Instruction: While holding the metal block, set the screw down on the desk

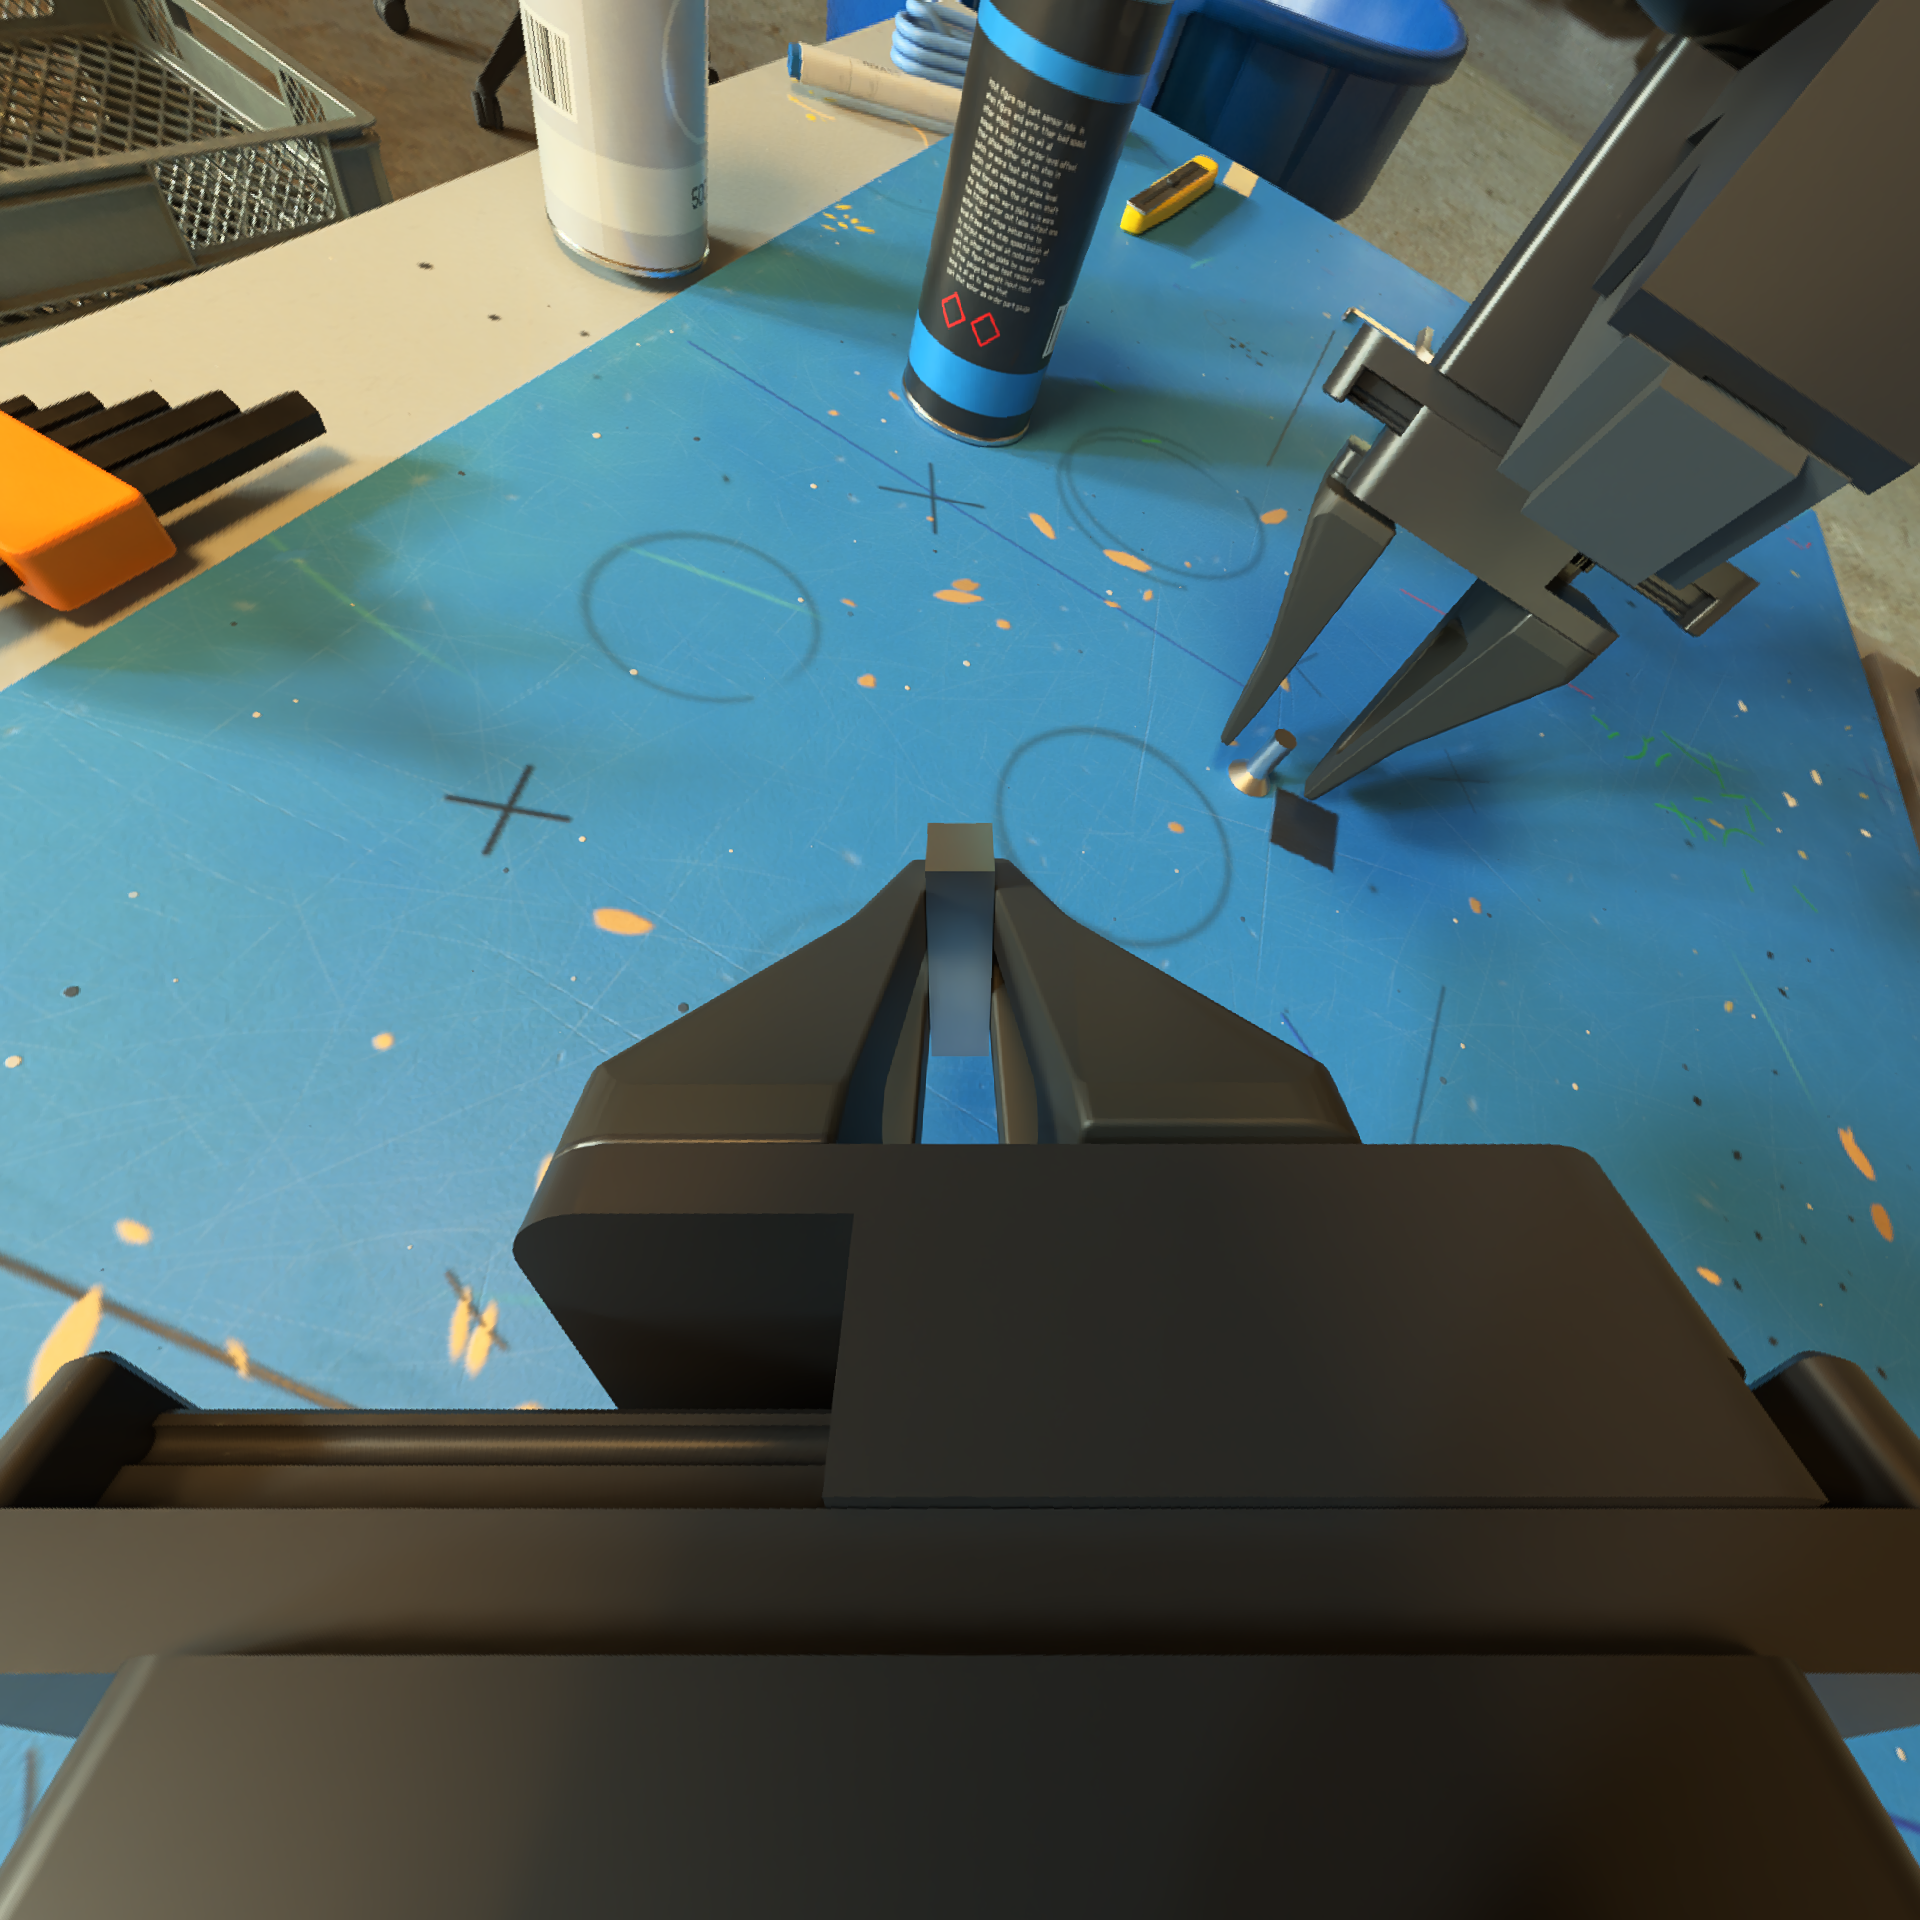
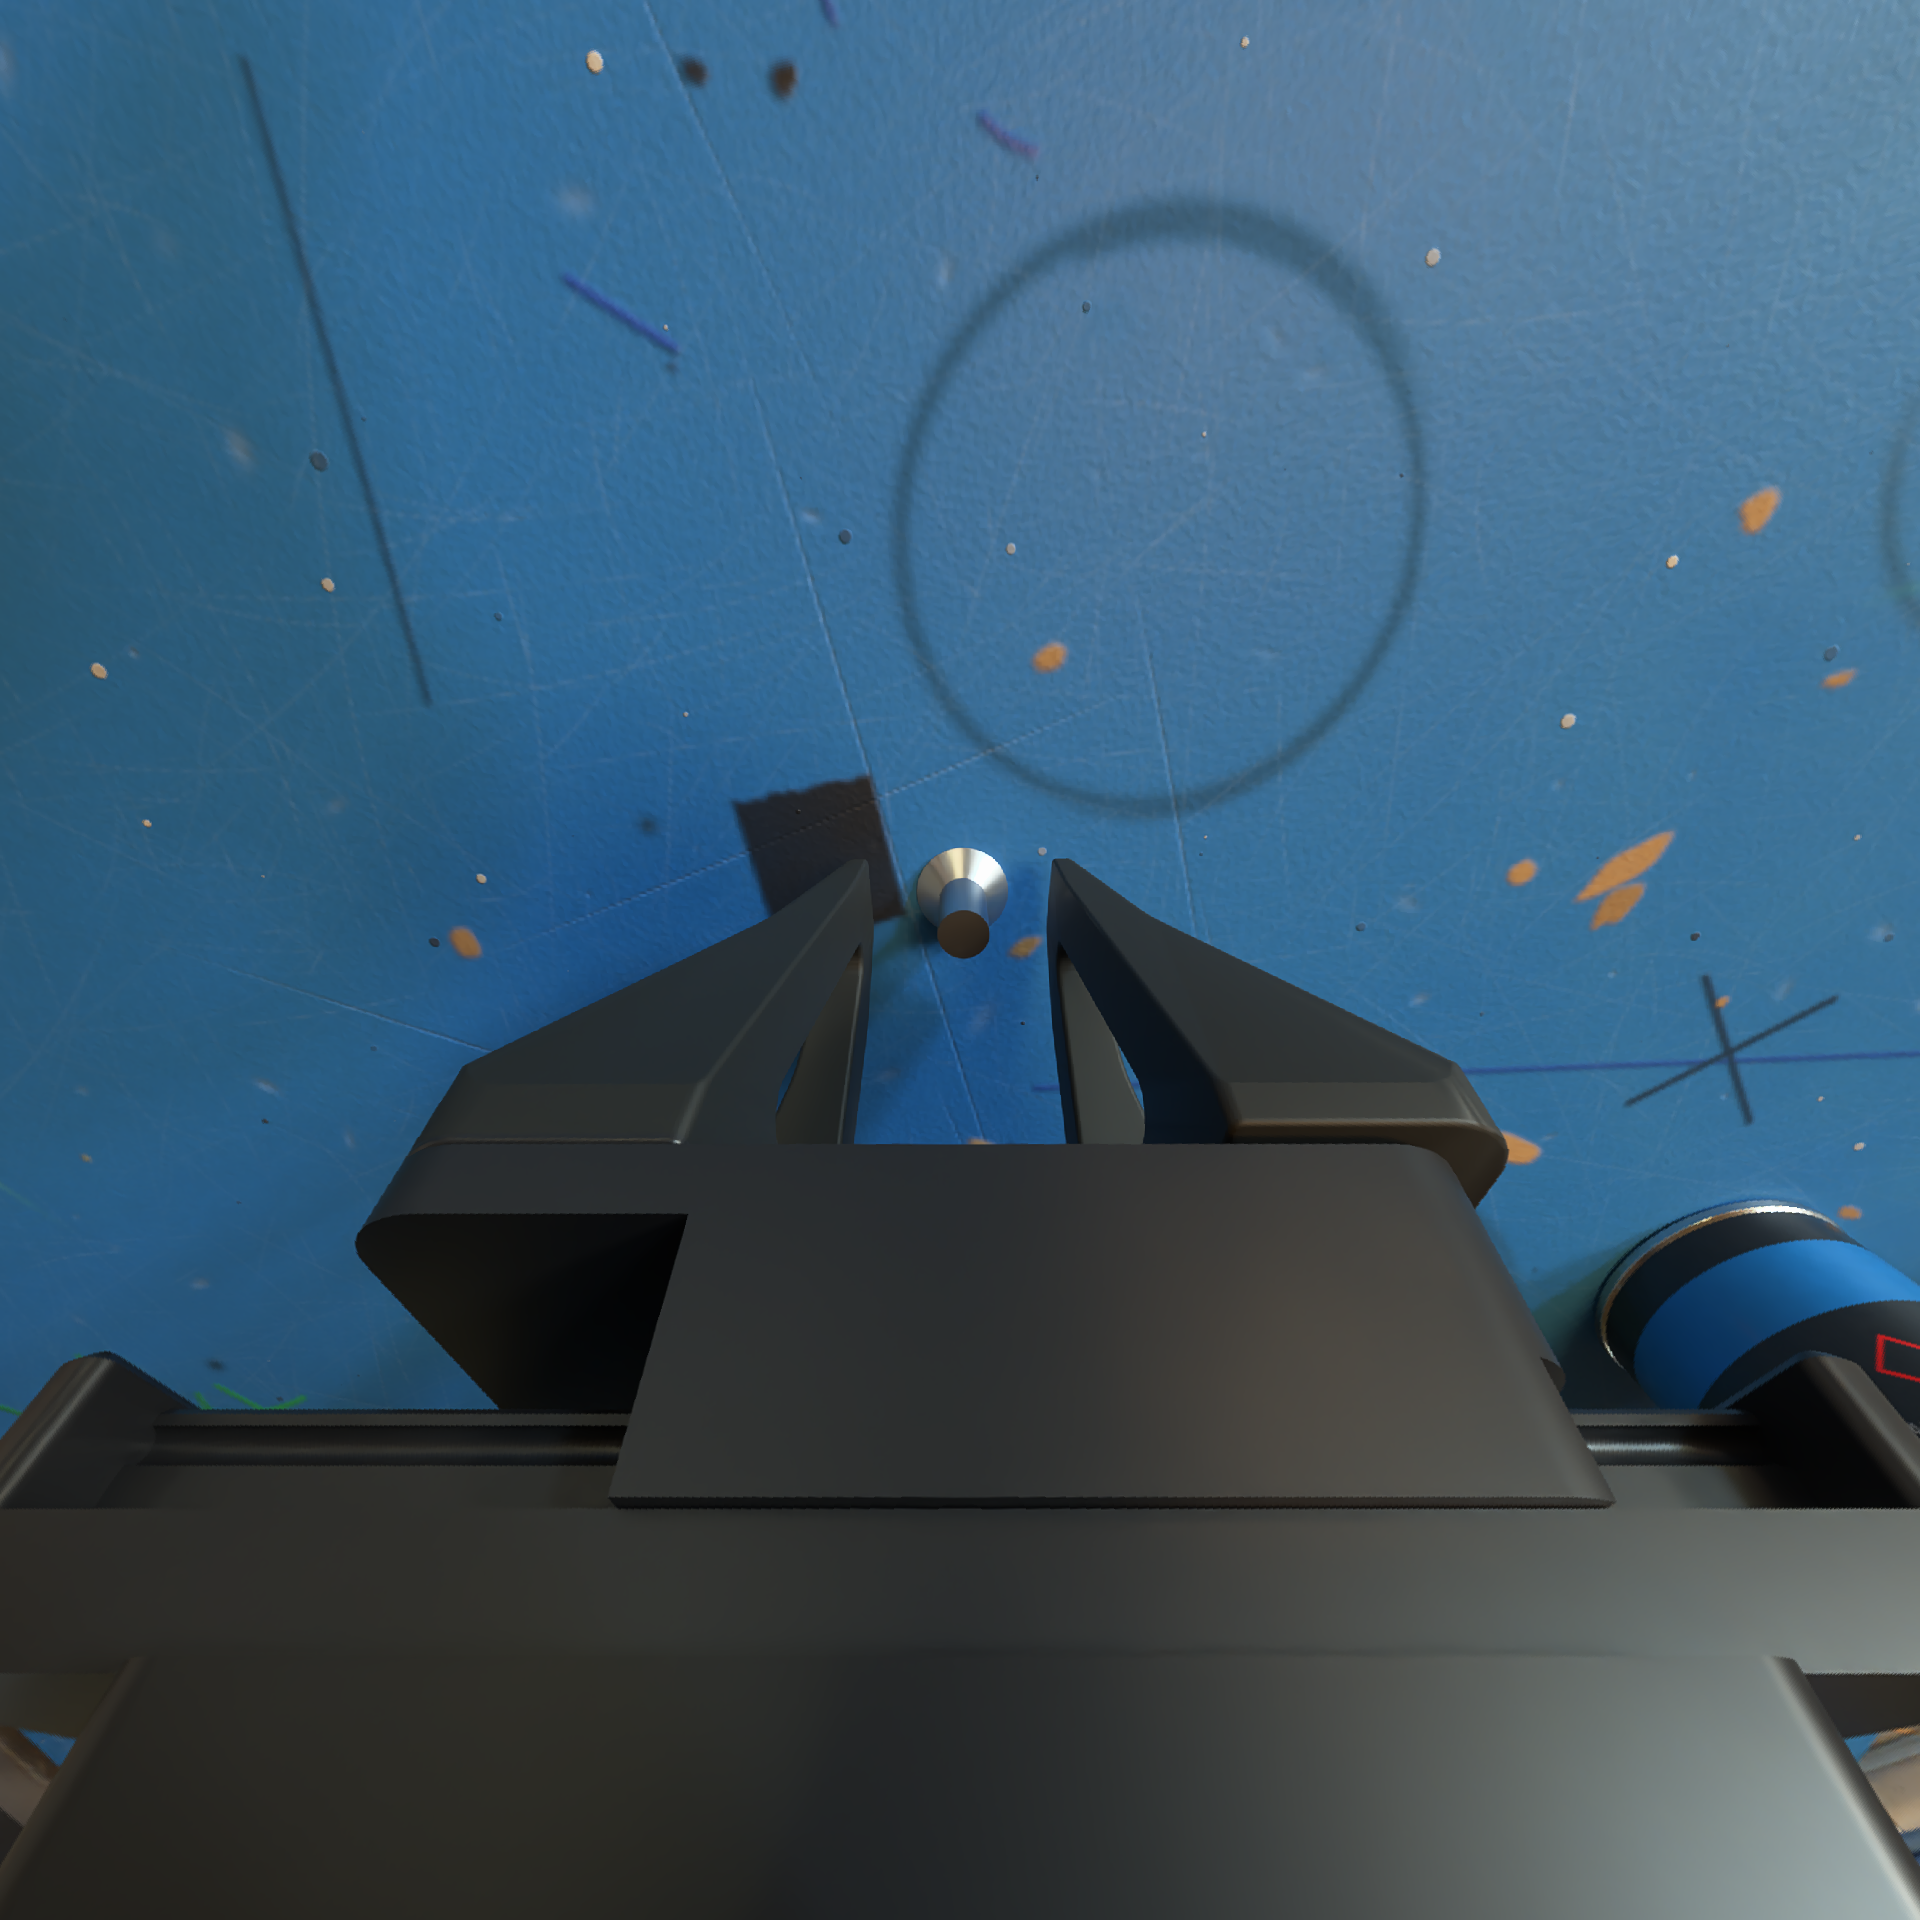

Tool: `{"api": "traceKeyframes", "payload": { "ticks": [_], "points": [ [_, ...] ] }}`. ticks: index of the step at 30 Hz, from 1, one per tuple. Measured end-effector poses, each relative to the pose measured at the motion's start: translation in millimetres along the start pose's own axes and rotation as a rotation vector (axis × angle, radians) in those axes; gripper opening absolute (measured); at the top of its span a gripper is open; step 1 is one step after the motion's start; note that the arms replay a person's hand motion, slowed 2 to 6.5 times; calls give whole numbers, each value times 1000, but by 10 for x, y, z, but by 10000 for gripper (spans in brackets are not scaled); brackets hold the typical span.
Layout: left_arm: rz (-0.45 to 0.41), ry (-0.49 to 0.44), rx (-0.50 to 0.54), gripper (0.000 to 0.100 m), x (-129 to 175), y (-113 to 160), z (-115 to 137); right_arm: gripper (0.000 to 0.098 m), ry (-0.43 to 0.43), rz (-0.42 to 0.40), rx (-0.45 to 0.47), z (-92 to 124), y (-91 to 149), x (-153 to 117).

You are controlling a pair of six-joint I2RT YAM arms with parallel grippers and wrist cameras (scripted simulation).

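Left claw: clenched on metal block, held above table, block upright between my fingers. Right claw: released, jaws spread either side of screw, no contact visible. Screw stands head-down on blue table, shank up, just beside dark square patch. Judgement: placement appears done. To finish well: I lift right claw straight up, no sideways drift, so neither fingertip tips screw; I keep left grip firm and level throughout.

A black-and-blue can stands near a white can and orange hex-key holder.
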State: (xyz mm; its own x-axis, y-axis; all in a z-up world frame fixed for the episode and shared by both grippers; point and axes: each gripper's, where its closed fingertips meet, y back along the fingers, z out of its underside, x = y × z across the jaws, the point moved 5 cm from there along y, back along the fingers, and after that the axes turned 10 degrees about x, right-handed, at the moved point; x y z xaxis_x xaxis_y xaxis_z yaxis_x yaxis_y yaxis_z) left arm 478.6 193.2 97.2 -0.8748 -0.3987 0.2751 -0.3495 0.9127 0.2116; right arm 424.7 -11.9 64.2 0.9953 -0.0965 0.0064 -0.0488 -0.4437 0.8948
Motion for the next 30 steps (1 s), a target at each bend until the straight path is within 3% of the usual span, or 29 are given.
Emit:
{"api": "traceKeyframes", "payload": {
  "ticks": [20,30],
  "points": [
    [4,-2,-5,91,7,-5,6,245,2,3,8,-25,12,13],
    [4,-3,-6,91,7,-5,5,167,-7,3,7,-15,-2,10]
  ]
}}
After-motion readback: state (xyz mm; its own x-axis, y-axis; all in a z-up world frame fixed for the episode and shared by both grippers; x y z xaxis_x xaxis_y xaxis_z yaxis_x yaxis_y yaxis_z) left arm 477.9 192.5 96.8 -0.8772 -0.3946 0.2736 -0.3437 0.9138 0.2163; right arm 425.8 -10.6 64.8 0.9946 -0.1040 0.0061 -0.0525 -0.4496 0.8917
